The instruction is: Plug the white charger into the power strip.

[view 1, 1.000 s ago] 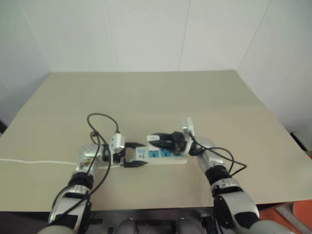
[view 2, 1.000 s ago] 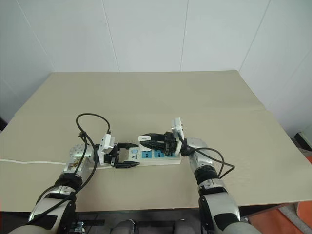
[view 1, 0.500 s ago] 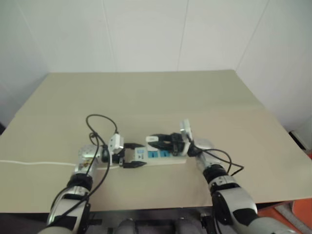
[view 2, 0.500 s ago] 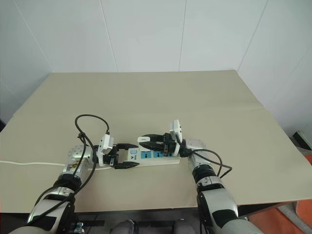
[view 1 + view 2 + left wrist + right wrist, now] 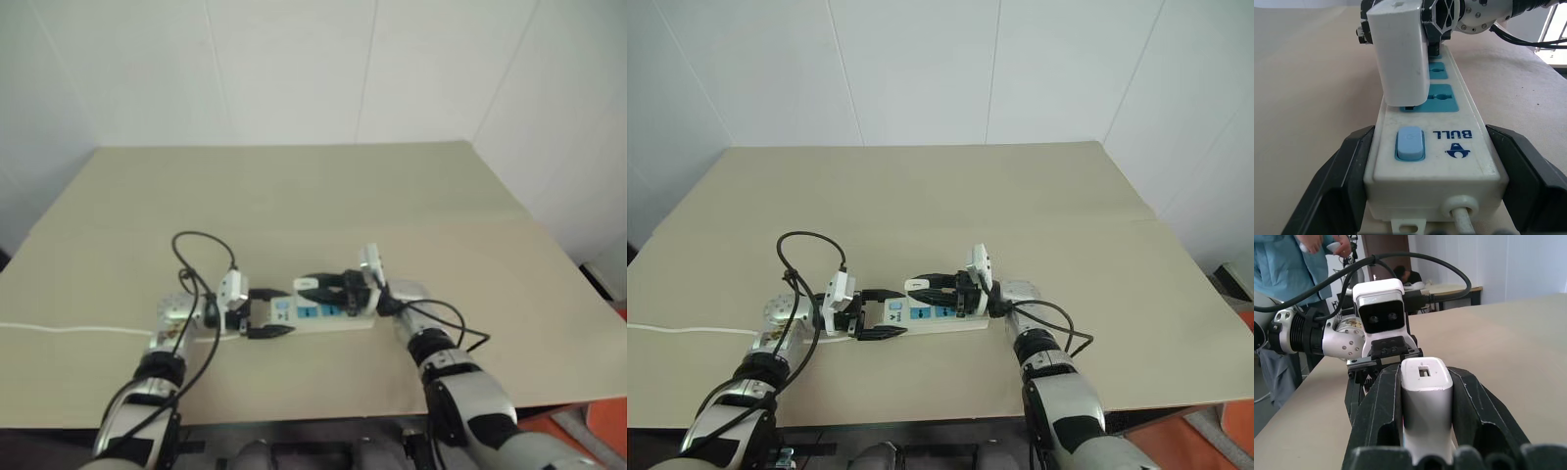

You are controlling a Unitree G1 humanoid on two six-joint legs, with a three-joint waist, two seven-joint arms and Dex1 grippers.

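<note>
The power strip (image 5: 942, 315), a white bar with blue socket faces, lies on the tan table. My left gripper (image 5: 880, 315) is shut on its switch end, one black finger (image 5: 1337, 186) against each long side. The white charger (image 5: 1400, 58) stands over the blue socket nearest the switch (image 5: 1409, 143), its lower end touching that face. My right gripper (image 5: 921, 286) reaches in from the right and is shut on the charger (image 5: 1426, 396), fingers on both of its sides. Whether the prongs sit in the socket is hidden.
The strip's thin white cord (image 5: 686, 329) runs left across the table to its edge. A black cable (image 5: 808, 240) loops above my left wrist. A person in a blue top (image 5: 1283, 264) stands beyond the table's left side.
My right wrist has tipped slightly with the charger over the strip. The left gripper and the strip have stayed in place.
</note>
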